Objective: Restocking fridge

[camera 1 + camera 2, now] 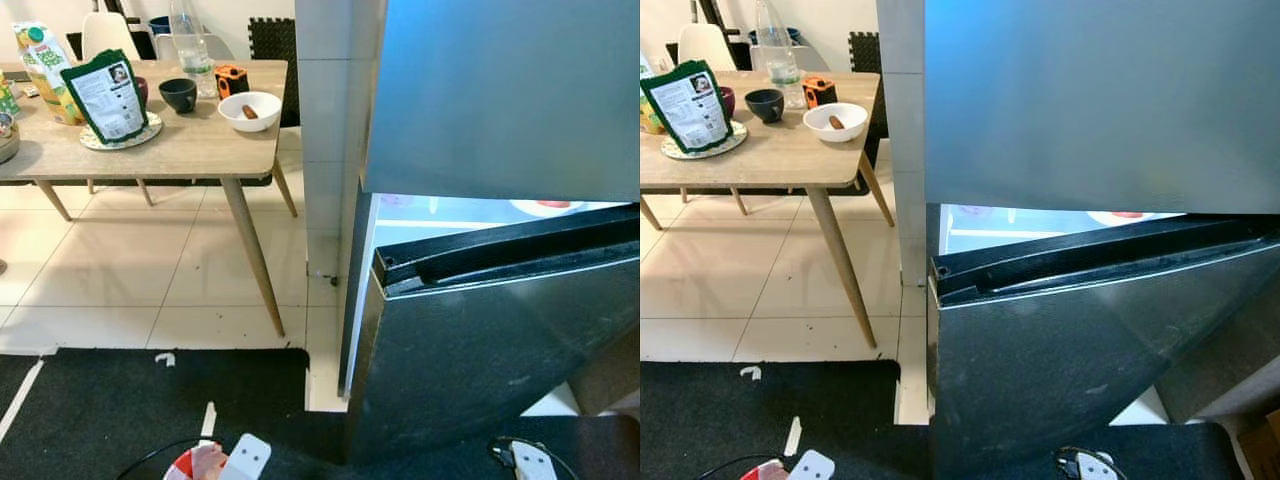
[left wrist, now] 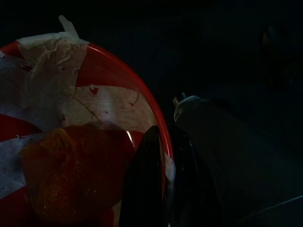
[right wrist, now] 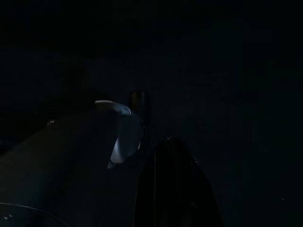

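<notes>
Red at the rim, one bowl point(image 2: 94, 142) of food sits pinched in the left gripper point(image 2: 163, 189) low by the robot, the fridge door point(image 1: 500, 340) already ajar, the bowl not yet shelved, while I cannot tell how the right gripper point(image 3: 173, 189) stands.

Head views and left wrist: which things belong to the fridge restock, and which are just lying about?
Job:
- fridge
- its lower door, ajar
- red bowl with food, clamped at the rim by the left gripper

Lying about:
- table
- green pouch
- white bowl
- dark cup
- water bottle
</notes>
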Controlling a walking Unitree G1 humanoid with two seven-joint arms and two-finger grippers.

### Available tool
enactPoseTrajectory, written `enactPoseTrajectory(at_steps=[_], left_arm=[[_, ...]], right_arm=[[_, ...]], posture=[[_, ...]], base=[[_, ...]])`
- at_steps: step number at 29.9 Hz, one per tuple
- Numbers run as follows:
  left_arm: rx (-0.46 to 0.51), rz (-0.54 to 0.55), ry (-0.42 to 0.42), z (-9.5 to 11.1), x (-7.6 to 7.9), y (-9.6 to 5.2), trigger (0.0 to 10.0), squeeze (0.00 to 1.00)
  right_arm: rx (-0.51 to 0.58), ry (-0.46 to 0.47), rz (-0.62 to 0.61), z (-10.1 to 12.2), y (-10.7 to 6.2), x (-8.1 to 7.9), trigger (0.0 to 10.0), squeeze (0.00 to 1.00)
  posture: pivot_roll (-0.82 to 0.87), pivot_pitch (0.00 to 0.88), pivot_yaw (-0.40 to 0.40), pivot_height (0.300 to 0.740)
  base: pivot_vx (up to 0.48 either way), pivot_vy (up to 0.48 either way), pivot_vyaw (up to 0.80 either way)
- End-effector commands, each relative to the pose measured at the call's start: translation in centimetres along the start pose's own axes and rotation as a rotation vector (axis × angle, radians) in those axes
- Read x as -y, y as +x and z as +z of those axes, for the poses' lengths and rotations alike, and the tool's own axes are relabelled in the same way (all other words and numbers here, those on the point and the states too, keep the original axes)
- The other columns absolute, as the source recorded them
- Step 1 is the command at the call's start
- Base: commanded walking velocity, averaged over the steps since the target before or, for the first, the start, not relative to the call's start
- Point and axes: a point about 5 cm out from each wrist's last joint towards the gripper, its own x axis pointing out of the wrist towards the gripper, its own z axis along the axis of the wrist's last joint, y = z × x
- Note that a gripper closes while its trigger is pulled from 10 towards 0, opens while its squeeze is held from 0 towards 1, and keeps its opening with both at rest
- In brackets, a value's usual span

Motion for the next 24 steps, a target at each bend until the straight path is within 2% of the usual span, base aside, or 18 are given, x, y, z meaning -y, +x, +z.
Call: enactPoseTrajectory(at_steps=[1, 24], left_arm=[[-0.075, 0.001, 0.013, -2.06, -0.05, -0.31, 10.0, 0.00], [-0.076, -0.003, 0.012, -2.01, 0.09, -0.28, 10.0, 0.00]], right_arm=[[-0.024, 0.000, -0.007, -0.93, -0.14, 0.00, 10.0, 0.00], [-0.058, -0.039, -0.005, -1.79, -0.25, -0.20, 10.0, 0.00]], posture=[[-0.06, 0.078, -0.014, 0.740], [-0.07, 0.078, -0.016, 0.740]], base=[[-0.285, 0.000, 0.00], [-0.291, 0.000, 0.00]])
